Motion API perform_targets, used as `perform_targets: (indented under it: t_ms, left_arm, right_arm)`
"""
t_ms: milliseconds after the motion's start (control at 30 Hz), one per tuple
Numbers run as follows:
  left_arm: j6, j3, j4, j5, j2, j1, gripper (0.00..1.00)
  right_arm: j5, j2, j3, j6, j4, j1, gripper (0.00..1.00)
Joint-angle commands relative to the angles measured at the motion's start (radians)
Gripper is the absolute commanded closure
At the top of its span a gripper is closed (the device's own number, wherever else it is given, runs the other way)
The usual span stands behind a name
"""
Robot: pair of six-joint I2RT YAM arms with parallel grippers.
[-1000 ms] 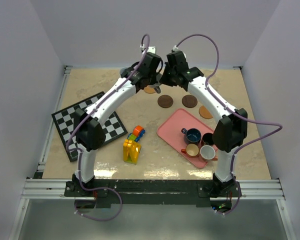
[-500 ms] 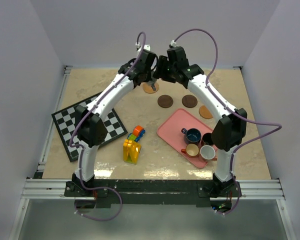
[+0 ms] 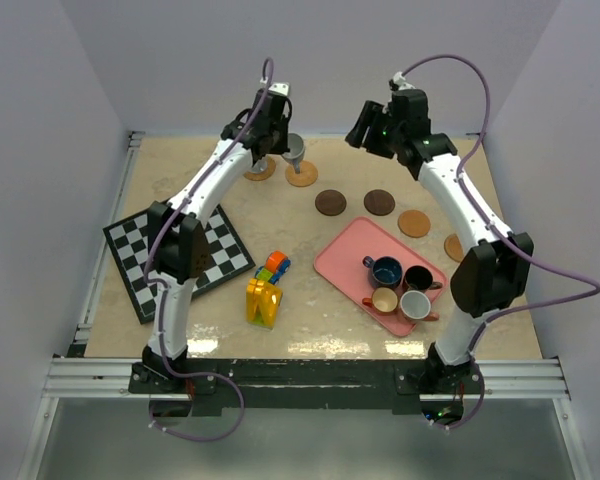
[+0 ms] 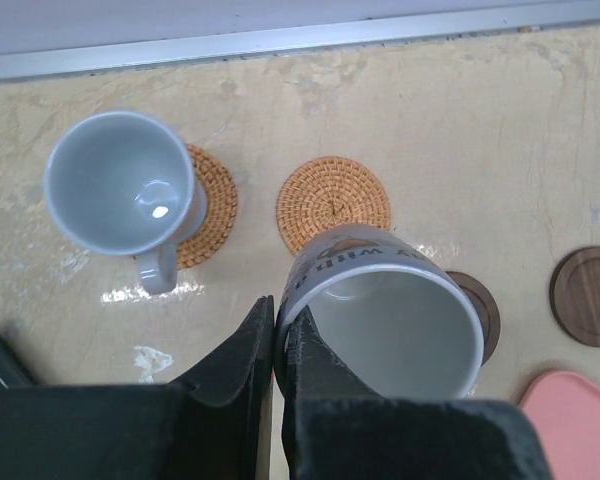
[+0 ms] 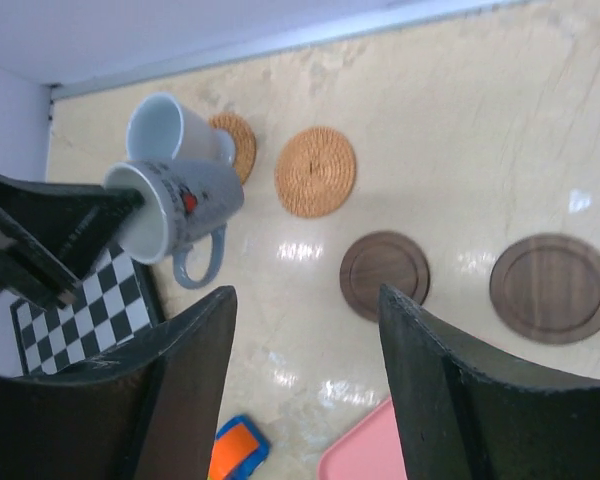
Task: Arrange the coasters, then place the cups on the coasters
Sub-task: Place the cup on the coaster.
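Holding the grey-white printed ceramic cup (image 4: 390, 330) by its rim, lower centre of the wrist view, our left fingers (image 4: 242, 370) are clamped tight just short of the bare woven orange-tan coaster (image 4: 332, 195). Next, we judge, comes centring and lowering. Our right fingers (image 5: 180, 390) gape, holding nothing.

My left pincer (image 4: 278, 325) grips a printed grey mug (image 4: 380, 330) whose lettering I cannot read. The mug hides most of a dark brown coaster (image 4: 477, 302) to the pincer's right, and farther right the pink tray (image 4: 585, 430) runs off-frame.
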Motion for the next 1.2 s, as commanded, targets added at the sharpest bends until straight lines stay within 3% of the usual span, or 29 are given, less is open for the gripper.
perform_targets:
  t_ms: [0, 167, 367, 567, 900, 1167]
  left_arm:
    - [0.124, 0.069, 0.131, 0.099, 0.028, 0.005, 1.00]
    - [0.148, 0.127, 0.128, 0.149, 0.093, 0.015, 1.00]
    - [0.104, 0.073, 0.139, 0.119, 0.061, 0.015, 1.00]
    - [0.032, 0.069, 0.088, 0.146, 0.052, 0.014, 1.00]
    - [0.047, 0.041, 0.045, 0.126, 0.004, 0.002, 1.00]
    - [0.032, 0.023, 0.044, 0.108, -0.020, -0.014, 1.00]
  right_arm:
    - [-0.099, -0.012, 0.029, -0.083, 0.128, -0.002, 0.37]
    - [-0.188, 0.055, 0.084, -0.115, 0.136, -0.003, 0.38]
    - [-0.225, 0.164, 0.219, -0.155, 0.084, 0.009, 0.42]
    - [-0.144, 0.248, 0.279, -0.204, 0.051, 0.073, 0.45]
    - [0.040, 0.373, 0.403, -0.290, -0.001, 0.141, 0.51]
    - [0.109, 0.417, 0.414, -0.337, -0.010, 0.156, 0.62]
